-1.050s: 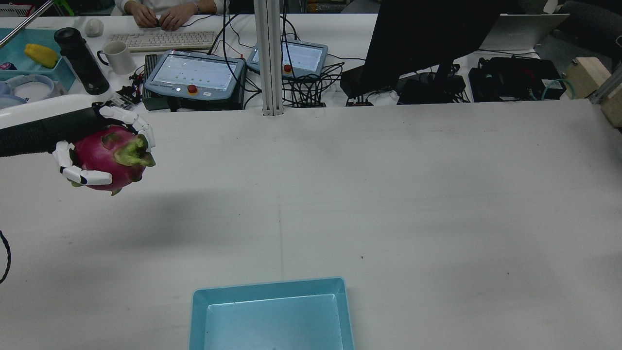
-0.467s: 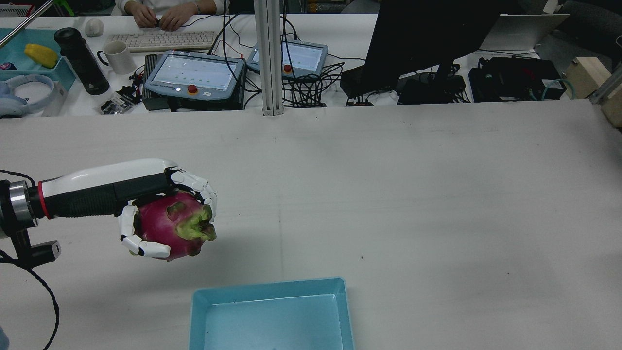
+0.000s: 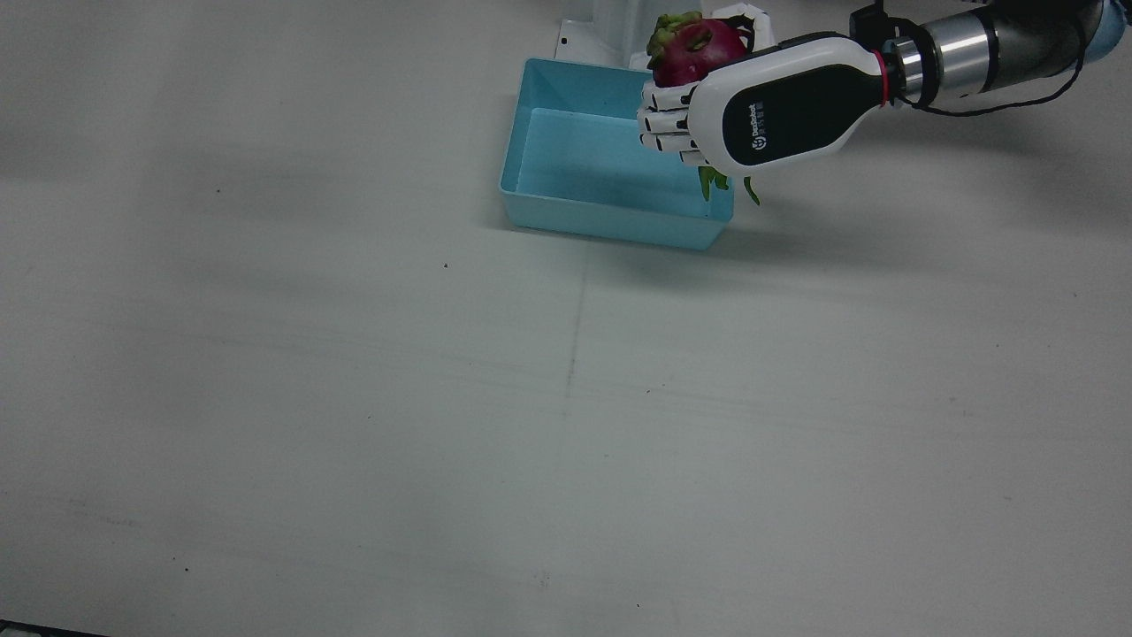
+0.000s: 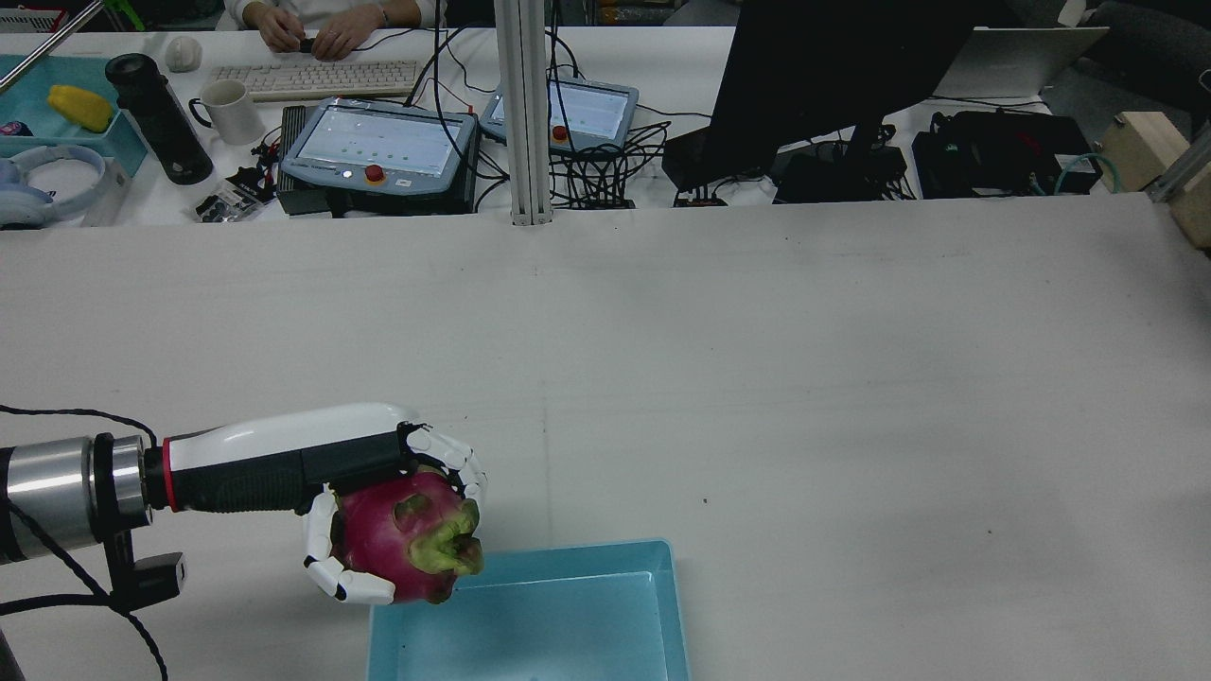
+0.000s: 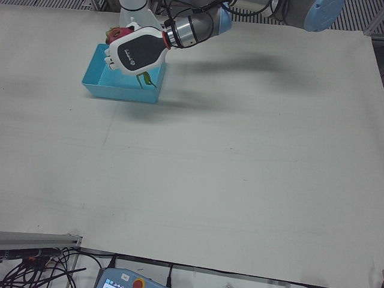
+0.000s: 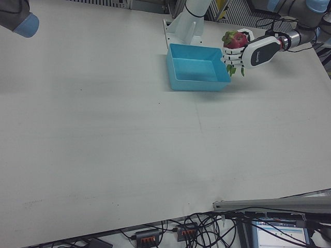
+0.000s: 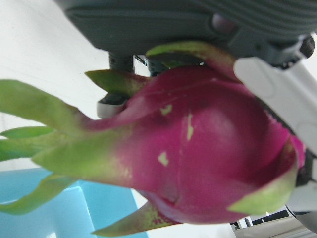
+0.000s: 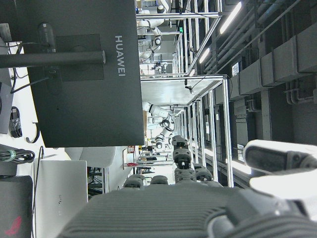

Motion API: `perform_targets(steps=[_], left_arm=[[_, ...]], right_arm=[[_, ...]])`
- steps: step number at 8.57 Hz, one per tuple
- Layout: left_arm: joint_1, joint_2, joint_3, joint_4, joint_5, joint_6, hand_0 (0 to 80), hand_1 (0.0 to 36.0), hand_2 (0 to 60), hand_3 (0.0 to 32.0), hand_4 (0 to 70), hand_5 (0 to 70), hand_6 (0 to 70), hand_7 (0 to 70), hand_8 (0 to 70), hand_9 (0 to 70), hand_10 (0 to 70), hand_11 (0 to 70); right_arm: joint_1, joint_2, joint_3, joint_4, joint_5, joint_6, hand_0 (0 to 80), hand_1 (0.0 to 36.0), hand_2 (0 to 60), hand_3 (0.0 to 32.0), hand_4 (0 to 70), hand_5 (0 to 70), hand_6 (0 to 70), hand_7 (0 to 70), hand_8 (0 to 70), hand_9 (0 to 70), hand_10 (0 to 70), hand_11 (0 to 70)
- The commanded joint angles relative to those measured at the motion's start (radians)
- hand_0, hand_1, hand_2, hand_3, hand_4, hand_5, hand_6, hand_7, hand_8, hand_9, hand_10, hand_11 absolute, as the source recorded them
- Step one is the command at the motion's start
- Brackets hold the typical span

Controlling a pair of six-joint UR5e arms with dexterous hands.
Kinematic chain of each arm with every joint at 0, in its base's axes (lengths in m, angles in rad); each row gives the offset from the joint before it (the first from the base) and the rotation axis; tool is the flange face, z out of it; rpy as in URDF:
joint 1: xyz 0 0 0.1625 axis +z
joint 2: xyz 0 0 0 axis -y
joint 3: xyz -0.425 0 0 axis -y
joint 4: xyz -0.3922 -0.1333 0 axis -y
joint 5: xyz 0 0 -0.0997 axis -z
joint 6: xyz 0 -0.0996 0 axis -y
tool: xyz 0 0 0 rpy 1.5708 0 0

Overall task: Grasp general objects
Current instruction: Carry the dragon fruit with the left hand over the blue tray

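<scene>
My left hand point(image 4: 322, 468) is shut on a magenta dragon fruit point(image 4: 407, 539) with green scales and holds it in the air over the left rim of the light blue tray point(image 4: 530, 558). The front view shows the hand point(image 3: 769, 111) palm-away, with the fruit point(image 3: 699, 44) behind it over the tray's wall point(image 3: 601, 221). The left hand view is filled by the fruit point(image 7: 198, 148), with white fingers point(image 7: 277, 94) around it and the tray point(image 7: 59, 208) below. The tray holds nothing. My right hand point(image 8: 188, 208) shows only in its own view, raised, holding nothing.
An arm pedestal base point(image 3: 610, 26) stands just behind the tray. A metal post point(image 4: 525, 113), two teach pendants point(image 4: 378, 142) and a dark monitor point(image 4: 823, 76) line the table's far edge. A black cable point(image 4: 57, 605) hangs from my left arm.
My left hand has carried the dragon fruit from the table's far left, nearer and rightward in the rear view, to over the tray's left rim. Its grip is unchanged.
</scene>
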Motion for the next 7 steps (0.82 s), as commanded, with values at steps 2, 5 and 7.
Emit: perform_targets(steps=[2, 5, 7], left_arm=[[0.068, -0.117, -0.010, 0.108, -0.025, 0.004, 58.7, 36.0, 60.0, 0.0, 27.5, 70.0, 30.1, 37.5, 23.5, 30.5, 41.1, 60.3], [0.119, -0.117, -0.007, 0.108, -0.067, 0.008, 60.1, 36.0, 60.0, 0.0, 21.3, 53.6, 19.5, 31.4, 14.8, 20.1, 21.4, 34.2], [0.186, -0.115, -0.003, 0.105, -0.088, 0.028, 61.1, 34.4, 45.0, 0.0, 11.5, 27.0, 7.8, 18.8, 1.5, 2.5, 12.1, 20.9]], right_arm=[[0.000, 0.000, -0.001, 0.000, 0.000, 0.000, 0.0, 0.0, 0.0, 0.0, 0.0, 0.0, 0.0, 0.0, 0.0, 0.0, 0.0, 0.0], [0.000, 0.000, -0.001, 0.000, -0.001, 0.000, 0.0, 0.0, 0.0, 0.0, 0.0, 0.0, 0.0, 0.0, 0.0, 0.0, 0.0, 0.0], [0.000, 0.000, -0.001, 0.000, -0.001, 0.000, 0.0, 0.0, 0.0, 0.0, 0.0, 0.0, 0.0, 0.0, 0.0, 0.0, 0.0, 0.0]])
